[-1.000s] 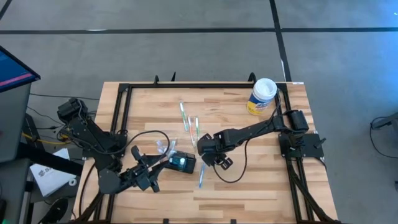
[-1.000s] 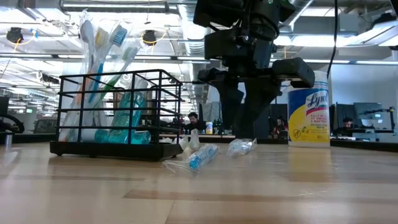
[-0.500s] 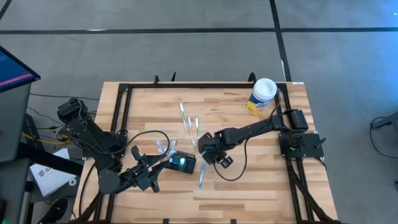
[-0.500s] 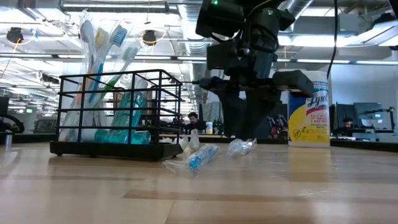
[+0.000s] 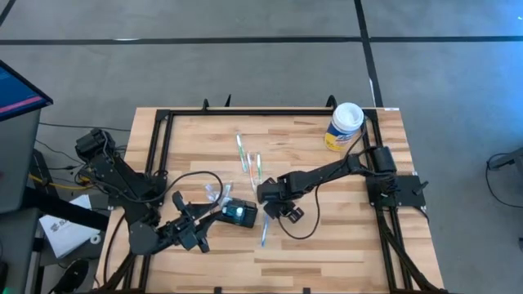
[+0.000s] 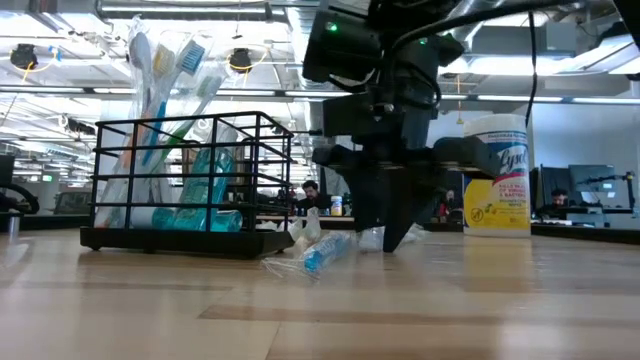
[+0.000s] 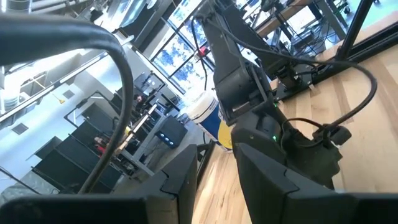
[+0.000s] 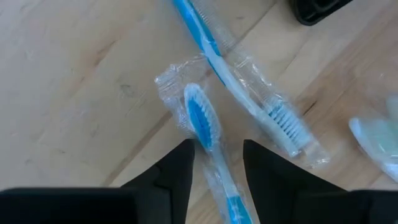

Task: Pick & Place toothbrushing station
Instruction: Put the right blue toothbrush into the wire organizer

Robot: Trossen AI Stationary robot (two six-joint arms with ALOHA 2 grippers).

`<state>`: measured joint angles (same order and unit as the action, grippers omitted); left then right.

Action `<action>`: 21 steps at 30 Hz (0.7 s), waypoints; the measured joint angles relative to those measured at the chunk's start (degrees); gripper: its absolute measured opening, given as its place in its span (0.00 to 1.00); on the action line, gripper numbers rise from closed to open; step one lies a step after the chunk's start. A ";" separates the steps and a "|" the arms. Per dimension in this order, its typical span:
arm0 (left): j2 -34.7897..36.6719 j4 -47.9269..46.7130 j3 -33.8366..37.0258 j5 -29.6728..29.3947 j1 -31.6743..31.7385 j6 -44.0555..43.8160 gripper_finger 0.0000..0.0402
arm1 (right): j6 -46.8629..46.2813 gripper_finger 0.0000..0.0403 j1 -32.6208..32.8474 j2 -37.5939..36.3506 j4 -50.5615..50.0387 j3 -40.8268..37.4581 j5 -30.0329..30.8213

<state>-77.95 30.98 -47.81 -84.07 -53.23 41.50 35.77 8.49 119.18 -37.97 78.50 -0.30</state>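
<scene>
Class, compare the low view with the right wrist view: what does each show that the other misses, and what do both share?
Low view only: the upright toothbrushes in the black wire holder, and the wipes canister. Right wrist view only: two wrapped toothbrushes seen from above on the table, one lying between the right gripper's open jaws. Both share the right gripper, low over wrapped brushes.

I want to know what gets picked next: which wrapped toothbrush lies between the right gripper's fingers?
The blue-bristled toothbrush, whose handle runs between the open right gripper fingers. The other wrapped toothbrush lies beside it, outside the fingers.
</scene>
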 joint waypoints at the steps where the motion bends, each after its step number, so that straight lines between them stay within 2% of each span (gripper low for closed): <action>1: 0.00 -0.08 0.00 -0.02 0.00 0.00 0.26 | -0.15 0.33 0.01 0.44 -0.25 0.20 -0.13; 8: 0.00 -0.05 0.00 0.37 0.00 0.01 0.26 | -1.11 0.25 0.27 0.23 -0.31 -0.03 -0.13; 15: 0.00 -0.04 0.00 0.37 0.00 0.00 0.26 | -0.85 0.04 0.92 0.06 -0.85 -0.08 0.19; 21: 0.00 -0.04 0.00 0.35 0.00 0.00 0.26 | -5.40 0.02 0.50 -0.84 -1.46 0.23 0.06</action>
<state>-77.95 30.94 -47.81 -83.72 -53.23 41.50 30.37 8.99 118.34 -39.43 78.73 -0.24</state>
